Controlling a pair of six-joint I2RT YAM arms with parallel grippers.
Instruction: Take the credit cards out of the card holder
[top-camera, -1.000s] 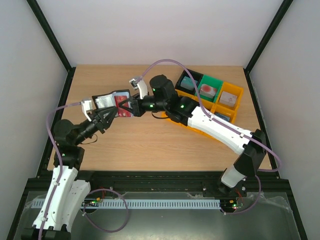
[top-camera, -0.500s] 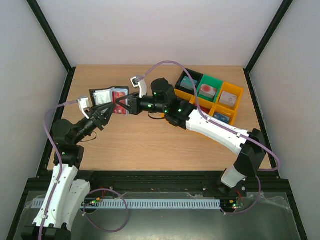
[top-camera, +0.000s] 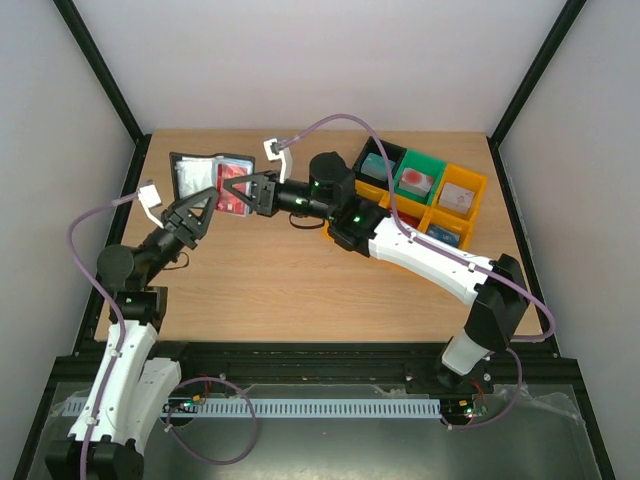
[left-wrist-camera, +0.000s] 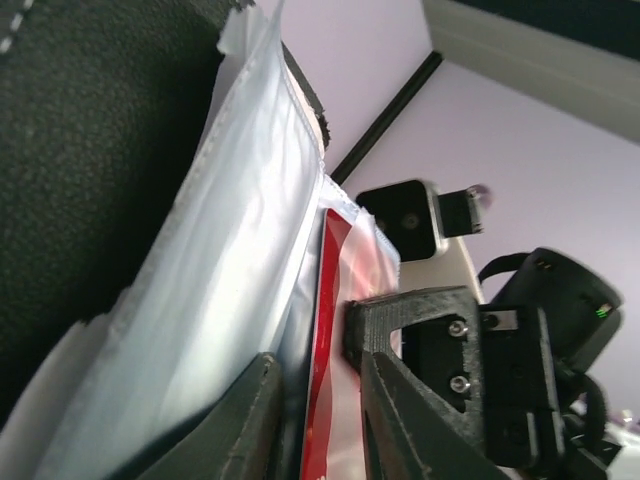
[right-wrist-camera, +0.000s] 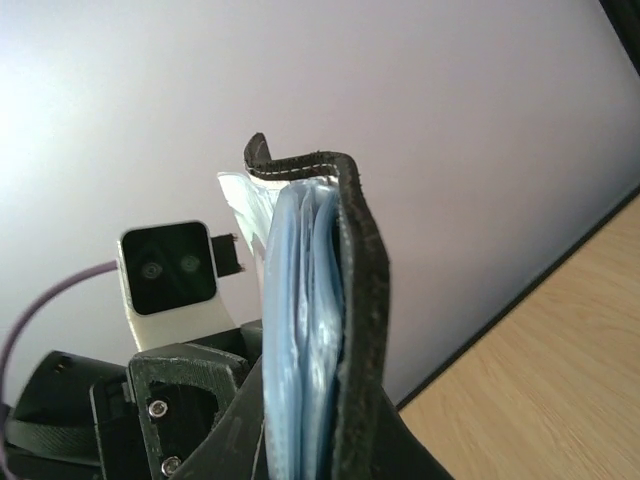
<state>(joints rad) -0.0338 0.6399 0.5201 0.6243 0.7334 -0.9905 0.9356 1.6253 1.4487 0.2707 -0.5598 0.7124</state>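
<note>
The black card holder (top-camera: 190, 175) hangs open in the air over the table's far left. A red credit card (top-camera: 236, 192) shows in its right half, something pale in its left. My right gripper (top-camera: 243, 190) is shut on the holder's right half. In the right wrist view the holder (right-wrist-camera: 358, 300) stands edge-on between the fingers of this gripper (right-wrist-camera: 320, 440), blue sleeves inside. My left gripper (top-camera: 205, 200) comes from below. Its jaws (left-wrist-camera: 320, 420) stand narrowly on either side of the red card's edge (left-wrist-camera: 322, 340) and the clear sleeve (left-wrist-camera: 240, 270).
Black (top-camera: 378, 163), green (top-camera: 418, 180) and yellow (top-camera: 465, 195) bins with small blocks stand at the far right. The right arm stretches across the table's middle. Black frame posts run along both sides, with the wall close behind the holder.
Both grippers have carried the open holder up and toward the far left corner. The left jaws have narrowed a little around the red card's edge.
</note>
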